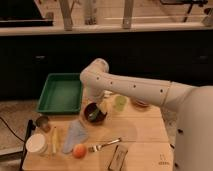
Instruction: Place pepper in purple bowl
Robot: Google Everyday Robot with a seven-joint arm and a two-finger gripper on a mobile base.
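The purple bowl (95, 117) stands near the middle of the wooden table. A bit of green inside it looks like the pepper (94, 114), lying against the bowl's inner wall. My white arm reaches in from the right and bends down over the bowl. My gripper (103, 107) hangs at the bowl's upper right rim, just above the green piece, and appears open with nothing held.
A green rectangular tray (60, 93) sits at the back left. A pale green cup (120, 102) and an orange bowl (141, 104) stand right of the purple bowl. Near the front lie a round orange-red fruit (79, 150), a fork (105, 145), a white cup (36, 143) and a pale blue bag (75, 133).
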